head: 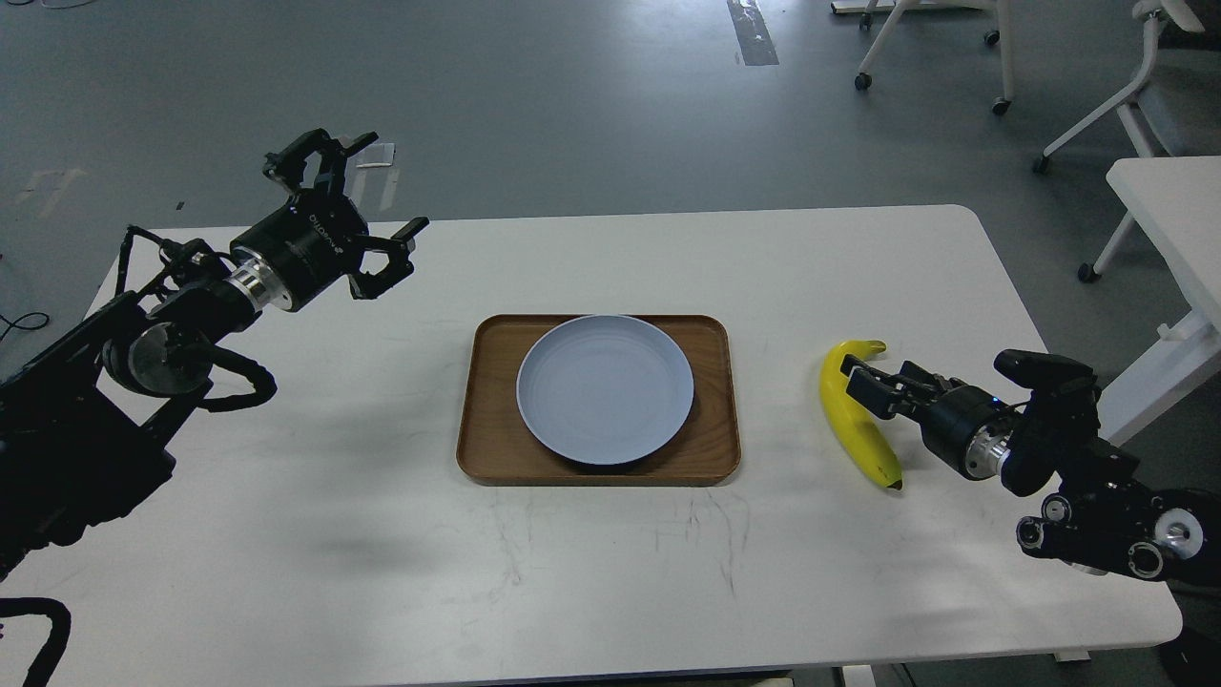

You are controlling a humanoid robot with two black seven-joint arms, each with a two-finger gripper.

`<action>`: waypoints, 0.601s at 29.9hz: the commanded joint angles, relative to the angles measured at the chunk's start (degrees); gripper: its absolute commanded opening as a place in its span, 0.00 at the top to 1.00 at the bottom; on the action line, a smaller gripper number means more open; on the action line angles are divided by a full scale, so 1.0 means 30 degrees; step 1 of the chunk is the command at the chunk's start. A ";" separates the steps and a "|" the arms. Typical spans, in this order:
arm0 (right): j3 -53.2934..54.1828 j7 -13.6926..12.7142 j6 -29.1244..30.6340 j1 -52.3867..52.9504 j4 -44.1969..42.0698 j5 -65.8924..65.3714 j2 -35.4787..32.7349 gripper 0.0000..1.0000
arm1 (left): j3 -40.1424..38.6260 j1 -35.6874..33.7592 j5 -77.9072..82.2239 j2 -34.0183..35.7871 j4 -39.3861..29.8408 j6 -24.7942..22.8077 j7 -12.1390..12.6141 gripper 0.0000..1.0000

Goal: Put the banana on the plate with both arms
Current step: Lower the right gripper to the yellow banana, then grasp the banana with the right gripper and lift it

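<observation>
The right gripper (863, 382) at three o'clock covers part of the banana (858, 429); contact seems likely, grip unclear.

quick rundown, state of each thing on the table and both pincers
banana: lying on the table, right of the tray, not on the plate
plate: empty, sitting in the tray
tray: flat on the table, holding only the plate
left pincer: open, raised, holding nothing
right pincer: at the banana, grip unclear

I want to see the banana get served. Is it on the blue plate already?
No, the banana lies on the white table right of the wooden tray, beside the right hand, and the plate is bare.
</observation>
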 commanded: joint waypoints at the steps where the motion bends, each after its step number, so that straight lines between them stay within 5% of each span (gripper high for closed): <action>1: -0.0756 -0.0026 -0.0001 0.0409 -0.0272 -0.0003 0.0574 0.13 | 0.0001 0.0004 -0.0001 0.0069 -0.0065 -0.0001 0.0001 0.02; 8: -0.1783 -0.0406 -0.0001 0.0646 -0.0683 0.0026 0.1045 0.20 | 0.0001 0.0033 -0.0001 0.0391 -0.0065 -0.0001 0.0001 0.02; 18: -0.2429 -0.0436 -0.0001 0.0704 -0.0683 0.0026 0.1161 0.65 | 0.0001 0.0180 -0.0001 0.0450 -0.0065 -0.0001 0.0001 0.02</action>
